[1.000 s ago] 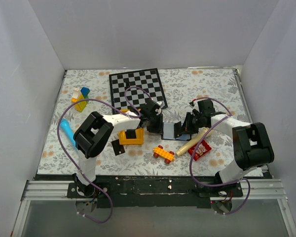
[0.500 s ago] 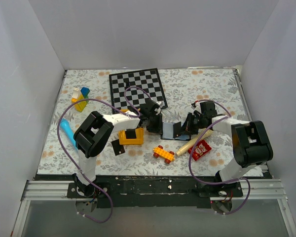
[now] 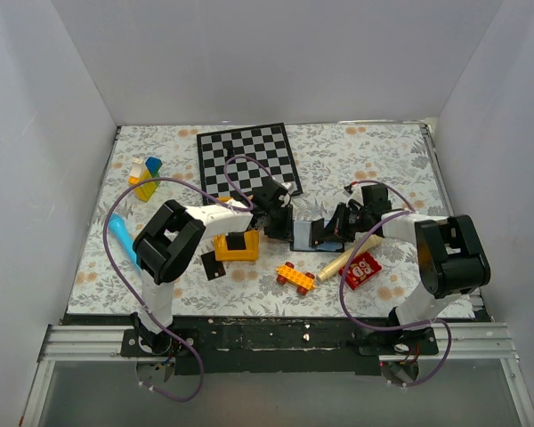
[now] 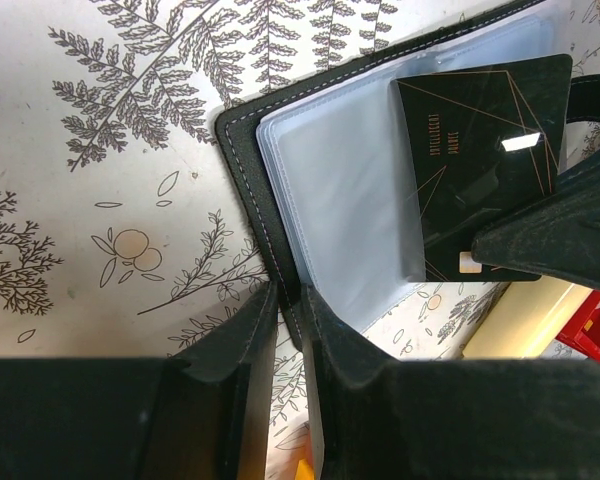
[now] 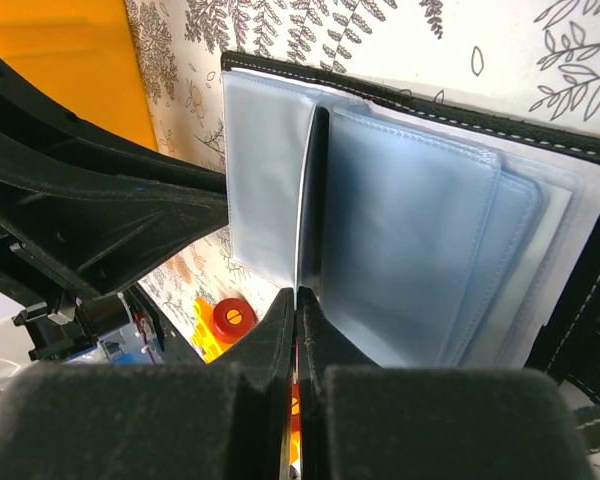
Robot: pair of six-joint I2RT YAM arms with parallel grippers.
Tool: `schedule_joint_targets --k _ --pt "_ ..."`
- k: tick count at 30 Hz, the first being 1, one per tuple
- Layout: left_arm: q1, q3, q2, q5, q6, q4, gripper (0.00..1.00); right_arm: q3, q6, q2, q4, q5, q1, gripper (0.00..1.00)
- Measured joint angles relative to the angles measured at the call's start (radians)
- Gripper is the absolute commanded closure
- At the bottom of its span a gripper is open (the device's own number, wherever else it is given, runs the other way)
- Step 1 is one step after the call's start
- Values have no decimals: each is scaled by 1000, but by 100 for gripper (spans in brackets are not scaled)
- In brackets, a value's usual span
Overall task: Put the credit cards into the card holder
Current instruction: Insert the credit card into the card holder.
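My left fingers (image 4: 232, 345) pinch the rim of the open card holder (image 4: 240, 170), my right fingers (image 5: 263, 338) pinch the credit card (image 4: 480, 150) edge-on just ahead of them at a clear pocket (image 5: 410, 250), so I would slide it in straight and slowly.

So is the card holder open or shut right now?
Open: the card holder lies spread with its blue-grey inside exposed, and the left claw pinches its black edge.

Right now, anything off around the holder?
Nothing damaged. The card is mostly over a clear sleeve of the holder; only a small strip sticks out past the pages. A second card lies loose beside the yellow block.
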Motion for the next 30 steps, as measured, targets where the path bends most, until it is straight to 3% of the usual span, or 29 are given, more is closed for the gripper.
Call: schedule_joint_targets --k 30 --pt "3 10 6 10 7 -11 85 -72 30 6 92 -57 -3 99"
